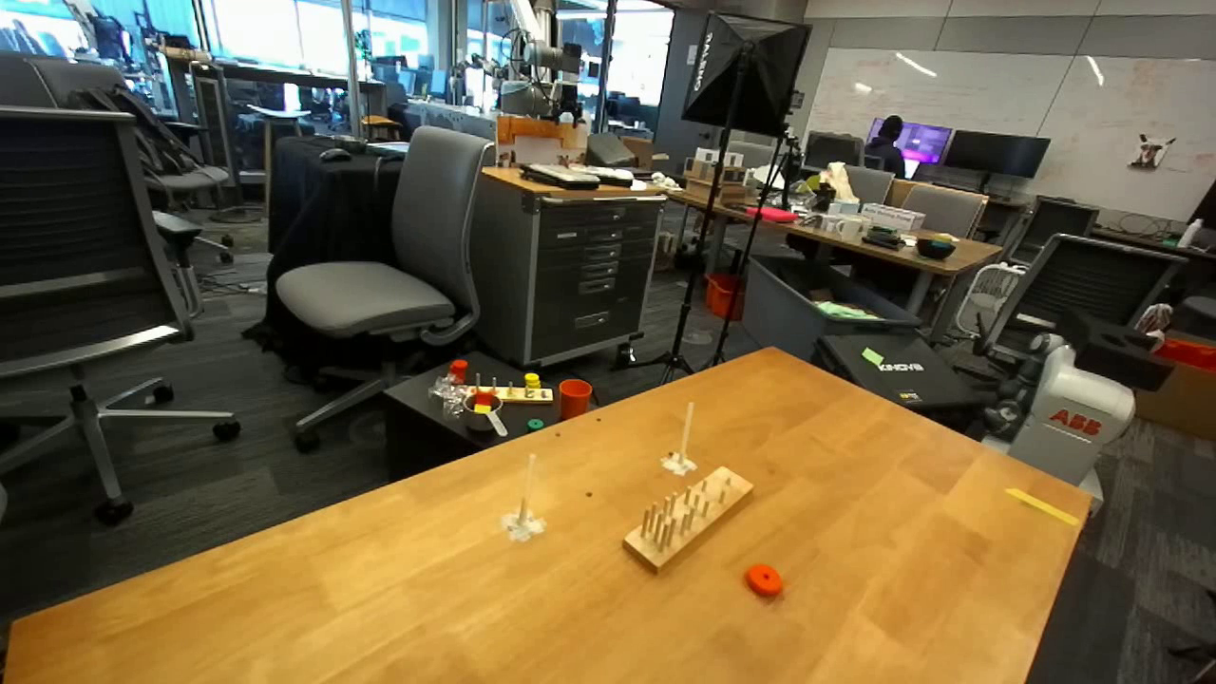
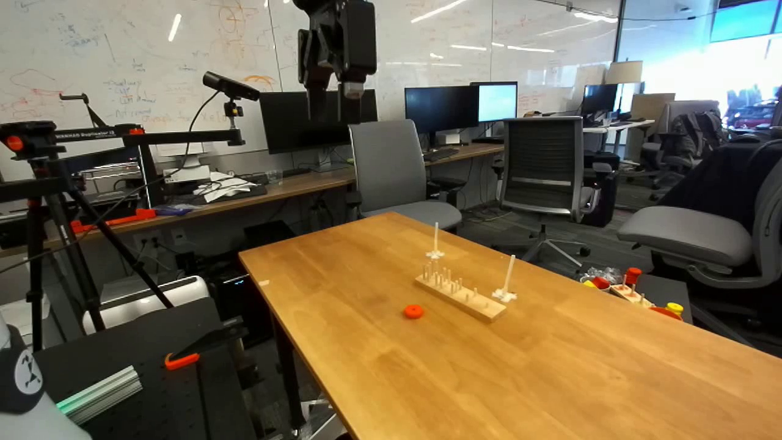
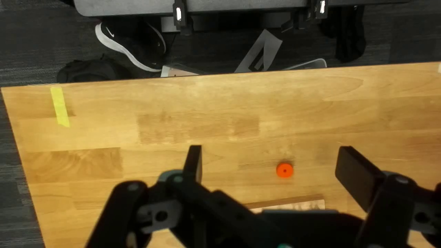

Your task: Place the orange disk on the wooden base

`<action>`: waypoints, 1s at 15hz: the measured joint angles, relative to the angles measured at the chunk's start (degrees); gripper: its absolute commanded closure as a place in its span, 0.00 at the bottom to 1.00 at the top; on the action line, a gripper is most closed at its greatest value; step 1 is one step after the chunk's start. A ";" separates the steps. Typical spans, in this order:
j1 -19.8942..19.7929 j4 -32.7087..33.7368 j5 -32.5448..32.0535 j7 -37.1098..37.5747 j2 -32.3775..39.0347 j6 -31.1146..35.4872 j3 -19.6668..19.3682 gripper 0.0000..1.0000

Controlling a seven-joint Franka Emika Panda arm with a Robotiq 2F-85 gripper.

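The orange disk (image 1: 764, 580) lies flat on the table beside the wooden base (image 1: 730, 498); the disk (image 2: 413, 311) and the base (image 2: 490, 310) show in both exterior views. The base is a long pale block with rows of short upright pegs. My gripper (image 2: 333, 110) hangs high above the table in an exterior view. In the wrist view the gripper (image 3: 272, 162) is open and empty. The disk (image 3: 285, 170) appears between its fingers, far below. Only an edge of the base (image 3: 310, 205) shows there; the gripper body hides the rest.
Two thin upright sticks, a nearer one (image 1: 528, 489) and a farther one (image 1: 686, 432), are fixed to the wooden table (image 1: 332, 598) with white patches close to the base. Yellow tape (image 3: 60, 106) marks a table corner. A low black stand with colored toys (image 1: 518, 392) adjoins the table.
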 measured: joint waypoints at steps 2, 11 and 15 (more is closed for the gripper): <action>0.00 0.00 0.00 0.00 0.00 0.00 0.00 0.00; -0.01 2.21 -0.03 2.19 14.59 14.50 0.02 0.00; 0.01 7.71 0.00 6.61 29.01 21.83 0.36 0.00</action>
